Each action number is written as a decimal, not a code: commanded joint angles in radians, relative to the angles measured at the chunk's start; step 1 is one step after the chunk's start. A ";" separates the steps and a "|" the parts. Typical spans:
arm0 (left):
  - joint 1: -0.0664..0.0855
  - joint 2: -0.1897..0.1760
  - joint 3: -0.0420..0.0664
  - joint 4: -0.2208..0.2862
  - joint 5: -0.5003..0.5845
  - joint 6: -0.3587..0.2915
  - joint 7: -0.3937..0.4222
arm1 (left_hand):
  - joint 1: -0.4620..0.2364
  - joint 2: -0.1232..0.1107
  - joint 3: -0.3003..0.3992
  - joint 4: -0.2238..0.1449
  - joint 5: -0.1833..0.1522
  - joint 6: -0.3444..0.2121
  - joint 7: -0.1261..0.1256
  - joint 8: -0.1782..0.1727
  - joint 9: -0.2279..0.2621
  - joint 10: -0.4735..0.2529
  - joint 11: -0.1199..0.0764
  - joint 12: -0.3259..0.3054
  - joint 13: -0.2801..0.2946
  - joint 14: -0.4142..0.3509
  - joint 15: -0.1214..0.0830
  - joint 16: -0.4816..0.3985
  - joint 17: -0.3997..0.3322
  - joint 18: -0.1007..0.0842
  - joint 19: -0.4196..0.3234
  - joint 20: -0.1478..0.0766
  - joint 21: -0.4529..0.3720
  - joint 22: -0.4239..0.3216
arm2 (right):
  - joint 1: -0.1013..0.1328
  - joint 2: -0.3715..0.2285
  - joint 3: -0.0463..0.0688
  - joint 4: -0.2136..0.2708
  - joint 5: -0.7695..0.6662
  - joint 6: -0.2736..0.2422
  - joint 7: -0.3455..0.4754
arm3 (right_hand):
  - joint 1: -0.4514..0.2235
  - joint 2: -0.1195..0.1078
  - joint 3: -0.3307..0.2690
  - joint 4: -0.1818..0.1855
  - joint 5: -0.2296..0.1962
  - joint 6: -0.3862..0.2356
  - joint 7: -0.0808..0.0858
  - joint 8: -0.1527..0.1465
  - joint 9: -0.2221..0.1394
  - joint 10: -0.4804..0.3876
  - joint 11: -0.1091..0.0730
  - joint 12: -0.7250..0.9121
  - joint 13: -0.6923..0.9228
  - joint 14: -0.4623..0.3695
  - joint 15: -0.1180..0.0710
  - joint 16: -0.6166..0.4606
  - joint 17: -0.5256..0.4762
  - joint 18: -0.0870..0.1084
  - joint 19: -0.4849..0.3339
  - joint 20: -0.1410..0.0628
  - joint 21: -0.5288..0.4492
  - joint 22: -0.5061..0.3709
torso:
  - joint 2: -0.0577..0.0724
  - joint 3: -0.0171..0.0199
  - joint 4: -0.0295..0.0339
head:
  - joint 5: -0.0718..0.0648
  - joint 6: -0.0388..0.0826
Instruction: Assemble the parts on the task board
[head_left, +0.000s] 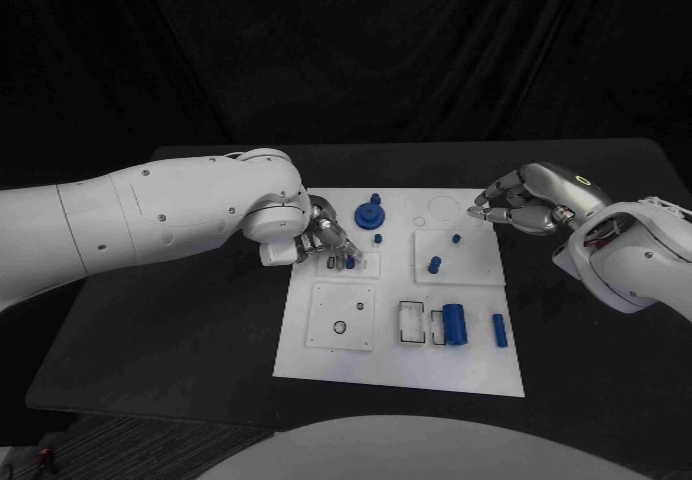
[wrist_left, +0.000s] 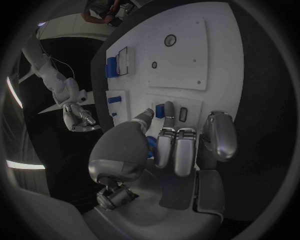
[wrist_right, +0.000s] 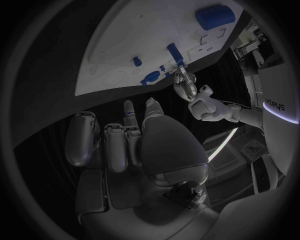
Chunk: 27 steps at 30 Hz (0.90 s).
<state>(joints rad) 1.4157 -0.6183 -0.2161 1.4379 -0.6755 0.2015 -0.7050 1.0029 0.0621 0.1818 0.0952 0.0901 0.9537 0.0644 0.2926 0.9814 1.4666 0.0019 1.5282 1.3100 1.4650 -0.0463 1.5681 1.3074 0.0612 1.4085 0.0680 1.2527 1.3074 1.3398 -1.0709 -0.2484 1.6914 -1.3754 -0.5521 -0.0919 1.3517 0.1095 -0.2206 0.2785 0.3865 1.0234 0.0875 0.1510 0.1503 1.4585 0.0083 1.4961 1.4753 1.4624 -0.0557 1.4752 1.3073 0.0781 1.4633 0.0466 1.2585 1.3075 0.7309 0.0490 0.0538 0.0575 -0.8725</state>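
Parts on the flat white rectangular task board (head_left: 476, 370) are what I am steering for, and the one that matters now is a small blue peg (wrist_left: 160, 110) between the thumb and nearest fingertip of my left hand (head_left: 315, 240). In the left wrist view it appears to stand in the small raised white block with two slots (wrist_left: 187, 104), beside a dark empty slot (wrist_left: 183, 114); whether it is fully seated I cannot tell. The thumb and the nearest finger close toward it from either side, and the tips seem to touch it, but I cannot tell whether they grip it. The remaining fingers are curled back, the outermost one apart, short of the block. A second bit of blue shows low between thumb and palm, too hidden to name.

My right hand (head_left: 522, 205) hovers at the board's far right corner, fingers curled inward. From the right wrist view a tiny blue speck (wrist_right: 129, 113) sits at one fingertip; I cannot say if it is a held part.

My judgement: the left hand is far nearer the peg, which lies between its thumb and nearest fingertip, so any press or pull should run along the fingers' own line rather than sideways. Well off from both hands, toward the robot's side of the board, lie a long blue cylinder (head_left: 454, 324) and a thin blue bar (head_left: 500, 330), and a blue gear-like round piece (head_left: 371, 213) sits between the two hands.
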 joint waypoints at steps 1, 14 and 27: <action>-0.002 -0.010 0.001 0.013 0.006 -0.021 -0.080 | -0.016 -0.003 -0.019 0.013 -0.014 -0.009 0.001 0.012 0.017 0.059 -0.005 -0.001 0.222 0.106 -0.005 0.003 0.263 0.009 0.007 -0.007 -0.001 0.171 | -0.003 -0.003 0.001 0.000 -0.002 0.001 -0.010 | 0.012 -0.001 0.003 0.003 -0.003 0.006 0.002 -0.004 0.001 0.070 -0.001 -0.004 0.007 0.078 -0.004 -0.006 0.115 -0.015 -0.001 0.003 -0.004 0.180 | 0.000 -0.0009 0.0002 | 0.002 0.000; 0.080 -0.103 0.002 0.082 0.005 -0.122 -0.001 | -0.035 -0.030 -0.095 0.066 -0.040 0.010 -0.014 0.055 0.067 0.084 -0.018 0.022 0.242 0.106 -0.017 0.003 0.263 0.001 0.032 -0.018 0.035 0.181 | -0.002 -0.016 0.001 0.005 -0.002 -0.009 -0.010 | 0.005 -0.001 0.000 0.009 -0.006 0.006 0.003 -0.006 0.000 0.071 0.000 -0.003 0.009 0.077 -0.003 -0.010 0.108 -0.016 0.002 0.004 0.005 0.182 | 0.003 -0.0012 0.0003 | 0.007 0.000; 0.120 -0.121 0.001 0.002 0.005 -0.093 0.002 | -0.023 -0.024 -0.111 0.083 -0.040 0.027 -0.021 0.061 0.070 0.090 -0.024 0.029 0.248 0.106 -0.022 0.003 0.263 0.000 0.036 -0.022 0.042 0.183 | -0.002 -0.023 0.001 0.016 -0.002 -0.005 -0.013 | -0.023 0.008 -0.008 0.012 -0.009 0.006 -0.002 -0.012 -0.001 0.064 -0.007 -0.026 -0.015 0.063 -0.007 -0.065 0.029 -0.023 0.015 0.002 0.040 0.191 | 0.018 -0.0101 -0.0032 | 0.009 0.000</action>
<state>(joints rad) 1.5341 -0.7438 -0.2153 1.4466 -0.6755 0.0906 -0.7044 0.9711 0.0349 0.0753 0.1773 0.0535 0.9754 0.0428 0.3501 1.0522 1.4663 -0.0162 1.5527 1.3100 1.4651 -0.0608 1.5681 1.3074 0.0612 1.4393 0.0444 1.2896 1.3074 1.3395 -1.0941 -0.2483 1.7050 -1.3752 -0.5533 -0.0924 1.3350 0.1170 -0.2262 0.2898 0.3816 1.0235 0.0875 0.1424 0.1503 1.4632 0.0036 1.4754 1.4780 1.4677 -0.0595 1.4139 1.3073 0.0616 1.4634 0.0466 1.2924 1.3073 0.7432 0.0424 0.0507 0.0611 -0.8725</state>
